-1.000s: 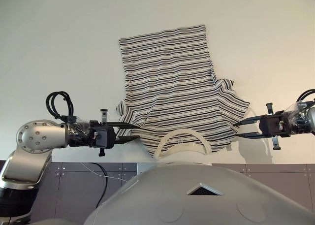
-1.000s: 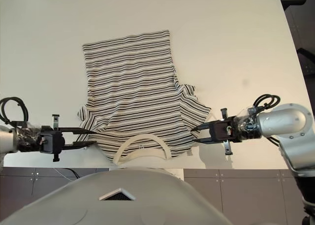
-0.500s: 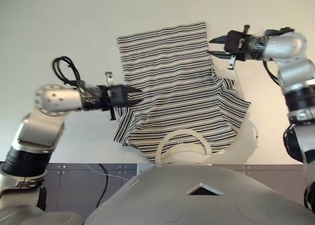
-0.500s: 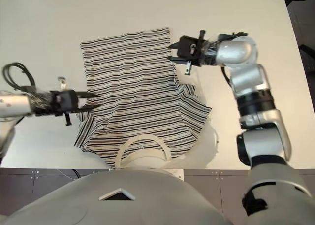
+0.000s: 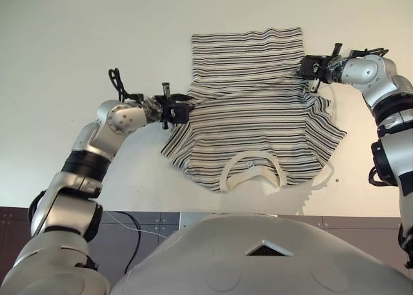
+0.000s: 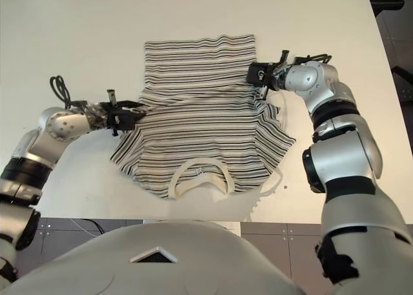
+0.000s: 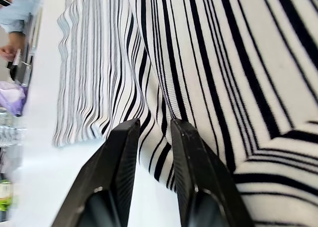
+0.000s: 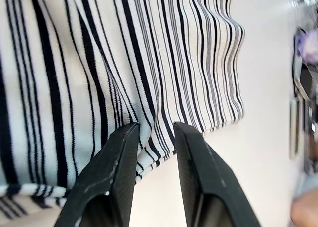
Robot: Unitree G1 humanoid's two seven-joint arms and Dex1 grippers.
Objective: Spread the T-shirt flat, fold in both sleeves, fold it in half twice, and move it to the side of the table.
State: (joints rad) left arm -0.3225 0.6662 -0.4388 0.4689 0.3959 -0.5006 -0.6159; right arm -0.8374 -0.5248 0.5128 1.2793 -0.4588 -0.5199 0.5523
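Two grippers engage the black-and-white striped knit T-shirt (image 5: 251, 114), which lies on the plain white table (image 5: 77, 37) slightly toward 1 o'clock of centre. Its straight hem (image 5: 248, 35) points to 12 o'clock and its cream ribbed collar (image 5: 255, 154) to 6 o'clock.

1. Left gripper (image 5: 189, 105): positioned at the garment's 9 o'clock edge. In the left wrist view its black fingers (image 7: 119, 157) are drawn almost together, with a raised fold of striped fabric between them.
2. Right gripper (image 5: 303, 67): positioned at the garment's 2 o'clock edge. In the right wrist view its black fingers (image 8: 117, 162) stand a narrow gap apart, over the fabric edge.

The cloth is rumpled near both sleeves.
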